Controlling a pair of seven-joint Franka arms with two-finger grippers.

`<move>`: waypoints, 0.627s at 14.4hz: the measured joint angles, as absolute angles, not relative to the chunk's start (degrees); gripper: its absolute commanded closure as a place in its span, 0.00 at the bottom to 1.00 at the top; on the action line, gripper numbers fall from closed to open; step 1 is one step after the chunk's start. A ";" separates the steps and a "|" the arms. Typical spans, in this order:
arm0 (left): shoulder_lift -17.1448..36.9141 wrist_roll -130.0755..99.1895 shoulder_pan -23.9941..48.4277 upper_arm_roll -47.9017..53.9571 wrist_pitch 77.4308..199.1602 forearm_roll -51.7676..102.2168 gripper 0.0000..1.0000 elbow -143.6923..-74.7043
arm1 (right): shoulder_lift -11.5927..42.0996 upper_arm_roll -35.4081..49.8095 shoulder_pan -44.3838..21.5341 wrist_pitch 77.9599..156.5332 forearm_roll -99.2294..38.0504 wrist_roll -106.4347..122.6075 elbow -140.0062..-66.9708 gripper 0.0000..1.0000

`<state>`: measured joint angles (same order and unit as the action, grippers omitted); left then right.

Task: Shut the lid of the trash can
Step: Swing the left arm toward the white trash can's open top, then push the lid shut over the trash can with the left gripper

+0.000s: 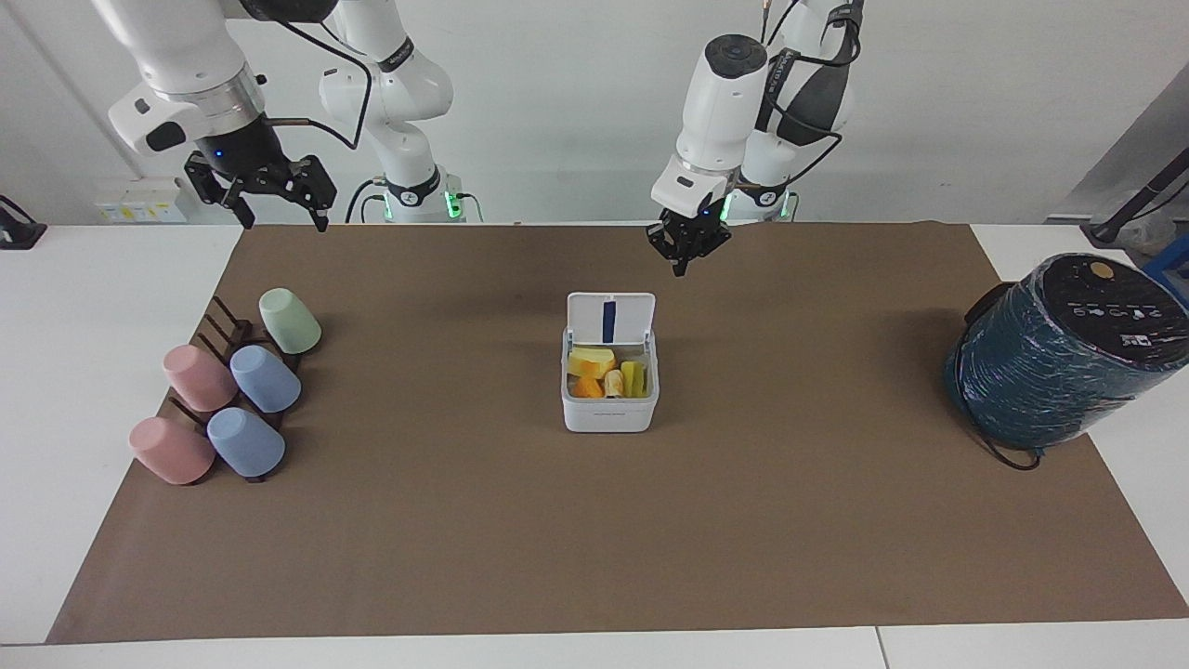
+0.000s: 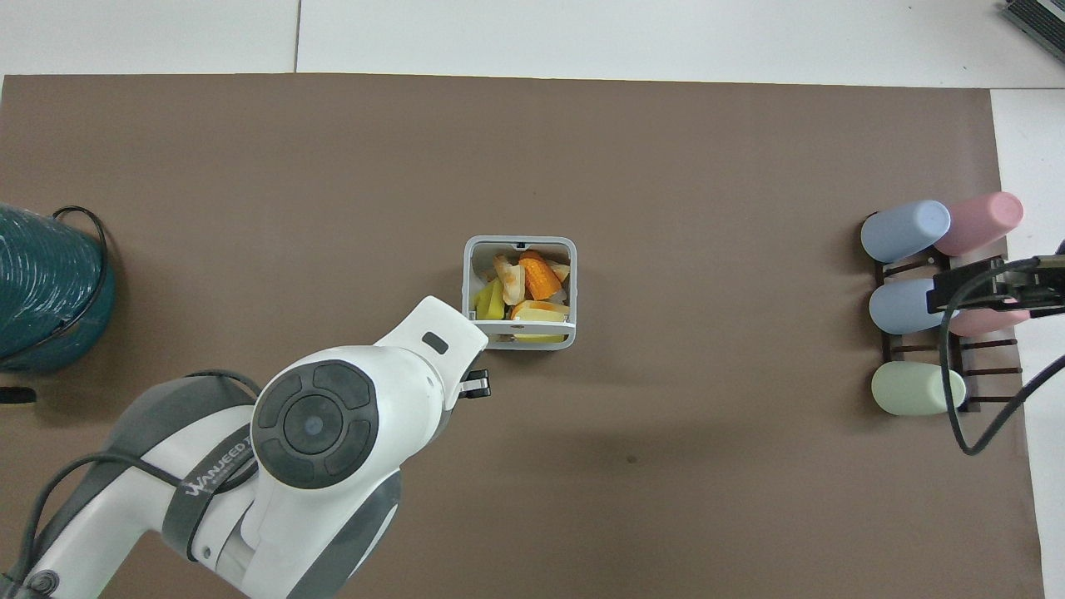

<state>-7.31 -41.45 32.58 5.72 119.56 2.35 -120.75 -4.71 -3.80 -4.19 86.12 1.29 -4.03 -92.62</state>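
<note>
The white trash can (image 1: 608, 411) stands in the middle of the brown mat, with food scraps inside; it also shows in the overhead view (image 2: 518, 242). Its lid (image 1: 610, 319) stands open and upright on the edge nearer to the robots, blue stripe showing; from above it is seen edge-on (image 2: 532, 339). My left gripper (image 1: 682, 267) is shut and empty, up in the air over the mat just by the lid's hinge side, apart from it; its tip shows in the overhead view (image 2: 477, 387). My right gripper (image 1: 281, 220) waits open and empty over the cup rack.
A large dark teal wrapped cylinder (image 1: 1059, 353) lies at the left arm's end of the table (image 2: 46, 291). A dark rack with several pastel cups (image 1: 232, 390) sits at the right arm's end (image 2: 915, 304). The brown mat (image 1: 594, 539) covers the table.
</note>
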 measured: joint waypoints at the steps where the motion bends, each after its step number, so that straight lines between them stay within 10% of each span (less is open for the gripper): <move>1: -7.22 -42.10 33.02 5.75 120.12 2.35 1.00 -120.81 | -4.71 -3.80 -4.19 86.12 1.29 -4.03 -92.62 0.00; 9: -2.24 -49.72 34.39 5.69 136.15 4.31 1.00 -121.21 | -4.71 -3.80 -4.19 86.12 1.29 -4.03 -92.62 0.00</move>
<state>-2.24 -49.72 34.39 5.69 136.15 4.31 -121.21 -4.71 -3.80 -4.19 86.12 1.29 -4.03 -92.62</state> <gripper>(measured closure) 0.987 0.000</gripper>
